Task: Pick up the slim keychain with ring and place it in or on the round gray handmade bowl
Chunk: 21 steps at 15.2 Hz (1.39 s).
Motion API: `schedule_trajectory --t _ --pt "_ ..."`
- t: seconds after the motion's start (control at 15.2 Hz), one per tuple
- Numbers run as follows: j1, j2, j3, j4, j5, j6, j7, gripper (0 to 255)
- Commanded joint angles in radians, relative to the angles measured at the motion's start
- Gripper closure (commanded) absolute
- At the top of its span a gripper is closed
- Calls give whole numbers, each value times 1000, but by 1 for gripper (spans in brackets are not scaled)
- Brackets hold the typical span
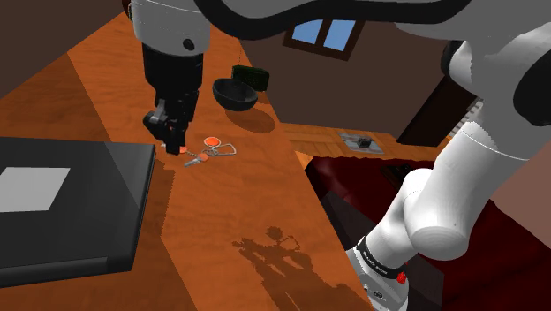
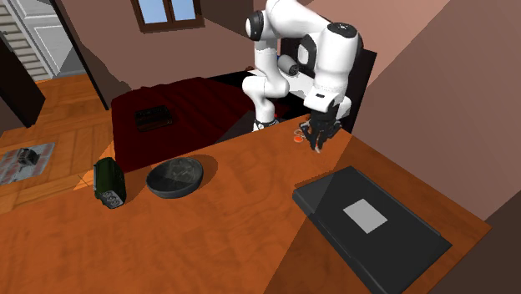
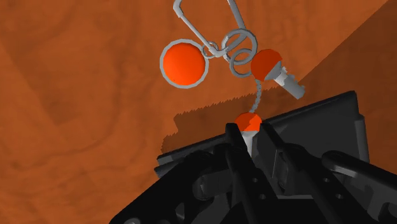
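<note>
The keychain (image 3: 219, 54) has an orange disc in a grey ring, small rings, a carabiner clip and orange-capped keys on a short cord. It lies on the wooden table (image 1: 238, 194) beside my gripper (image 1: 174, 134). In the wrist view my gripper (image 3: 250, 130) is shut on the keychain's orange end piece, and the rest trails away from the fingertips. Whether any of it is off the table I cannot tell. The round dark grey bowl (image 1: 235, 94) stands farther back, near the table edge. In the second exterior view the bowl (image 2: 174, 177) is well to the left of my gripper (image 2: 319, 138).
A flat dark slab with a pale rectangle (image 1: 71, 203) lies on the table next to the gripper, also seen as the slab (image 2: 367, 217). A dark green object (image 2: 108, 184) lies beside the bowl. A dark red surface (image 2: 167, 108) lies beyond the table.
</note>
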Motion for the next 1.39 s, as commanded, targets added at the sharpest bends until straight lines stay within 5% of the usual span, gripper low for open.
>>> schedule_trajectory --t 0.0,1.32 --pt "0 0 0 29 0 -29 -1 255" --pt "-204 117 -177 205 -24 -87 -385 255"
